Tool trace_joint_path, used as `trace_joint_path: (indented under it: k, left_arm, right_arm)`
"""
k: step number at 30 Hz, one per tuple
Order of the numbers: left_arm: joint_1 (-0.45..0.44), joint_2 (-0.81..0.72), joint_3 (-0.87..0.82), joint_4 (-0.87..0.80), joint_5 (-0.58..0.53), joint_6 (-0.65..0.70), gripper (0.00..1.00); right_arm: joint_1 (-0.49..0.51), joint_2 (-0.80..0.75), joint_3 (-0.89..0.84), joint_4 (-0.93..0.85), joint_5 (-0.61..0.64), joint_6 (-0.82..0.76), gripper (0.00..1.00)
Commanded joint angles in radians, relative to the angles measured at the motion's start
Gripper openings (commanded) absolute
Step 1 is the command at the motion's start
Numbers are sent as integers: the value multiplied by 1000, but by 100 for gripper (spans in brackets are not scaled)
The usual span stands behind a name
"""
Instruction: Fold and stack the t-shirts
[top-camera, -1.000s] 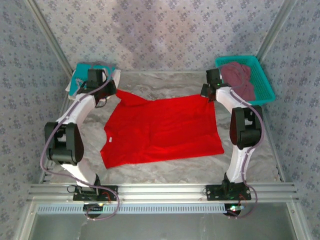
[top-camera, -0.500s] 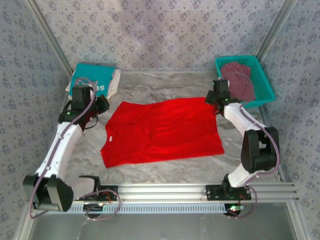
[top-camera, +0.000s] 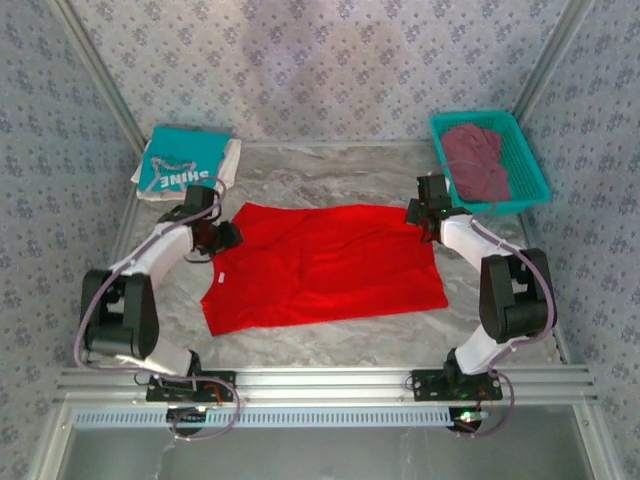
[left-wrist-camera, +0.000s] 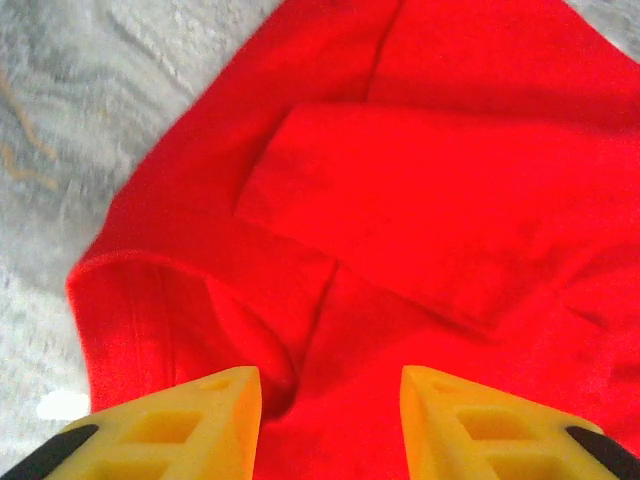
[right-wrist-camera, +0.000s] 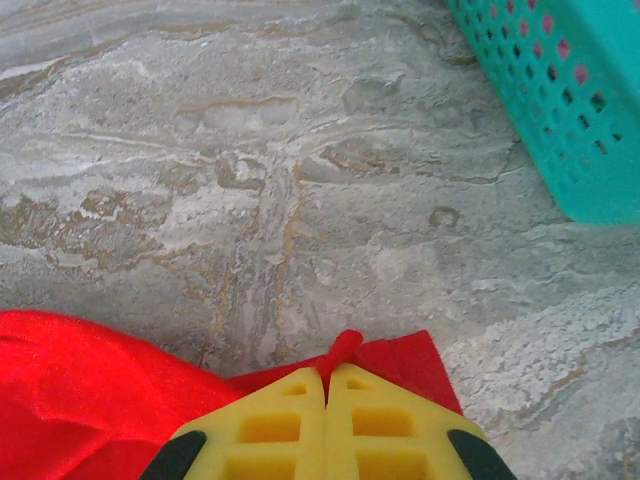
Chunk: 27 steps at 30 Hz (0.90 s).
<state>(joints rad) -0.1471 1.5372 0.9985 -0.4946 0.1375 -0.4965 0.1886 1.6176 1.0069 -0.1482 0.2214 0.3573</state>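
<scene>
A bright red t-shirt (top-camera: 320, 265) lies spread on the marble table, its collar toward the left. My left gripper (top-camera: 228, 236) hovers over its far left corner. In the left wrist view the yellow fingers (left-wrist-camera: 215, 420) stand apart and open above the rumpled red cloth (left-wrist-camera: 430, 200), clamping nothing. My right gripper (top-camera: 418, 215) is at the far right corner, shut on a pinch of the red t-shirt (right-wrist-camera: 340, 352). A folded teal t-shirt printed "SHINE" (top-camera: 185, 165) lies at the back left on a white t-shirt (top-camera: 232, 160). A maroon t-shirt (top-camera: 475, 160) sits crumpled in the basket.
A teal plastic basket (top-camera: 530, 165) stands at the back right, close to the right arm; its wall (right-wrist-camera: 560, 100) shows in the right wrist view. Patterned walls enclose the table on three sides. Bare marble (top-camera: 330, 340) runs along the near side.
Both grippers brought the shirt's far edge nearer. The left gripper opened and let go of its corner; the right stays shut on its corner.
</scene>
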Motion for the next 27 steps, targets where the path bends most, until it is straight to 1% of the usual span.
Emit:
trace_joint_path:
  k: [1,3,7,10,16,20,22,23,25,27]
  left_arm:
    - [-1,92,129,50,-55,66,43]
    - [3,152,171,42,-81,78,46]
    - [13,241,222,59,-137,99,47]
    - [12,302,267,39,-122,107,47]
    - [10,380,278,44,-122,104,45]
    - [7,404,272,55,-111,102,35]
    - [5,398,270,49,-103,97,26]
    - [2,383,261,57,-103,98,23]
    - [-5,362,246,63,-106,94,12]
    - [-9,341,248,49,-104,90,5]
  right_arm:
    - [18,7,32,6,13,-12,0]
    - [27,4,27,6,17,-11,0]
    - [38,1,12,12,26,-9,0]
    - [41,1,6,15,25,-7,0]
    - [42,13,7,13,25,-8,0]
    - [43,21,14,10,25,-9,0]
    - [43,24,21,5,26,-11,0]
    - [43,24,24,5,25,-11,0]
    - [43,25,27,5,27,-12,0]
    - [44,30,32,4,27,-14,0]
